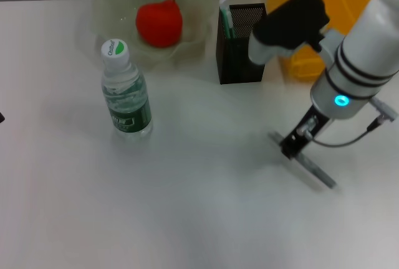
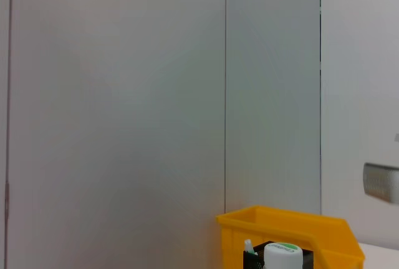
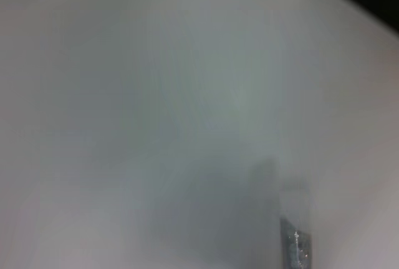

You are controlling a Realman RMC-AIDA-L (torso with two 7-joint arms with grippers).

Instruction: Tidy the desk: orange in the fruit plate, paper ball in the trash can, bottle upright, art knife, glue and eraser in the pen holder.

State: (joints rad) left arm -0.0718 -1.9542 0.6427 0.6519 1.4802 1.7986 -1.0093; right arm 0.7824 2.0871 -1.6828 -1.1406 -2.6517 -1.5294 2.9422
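The right gripper (image 1: 293,146) is down on the art knife (image 1: 303,160) at the table's (image 1: 199,219) near right, apparently grasping it; next, lift toward the far pen holder (image 1: 240,43).

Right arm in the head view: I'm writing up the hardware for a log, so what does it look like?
The right arm is a glossy white cylinder ringed by two thin black bands, with a glowing cyan indicator light near the wrist. A bulky black housing projects from its side. A thin grey cable loops to the small black tool. No left arm shows.
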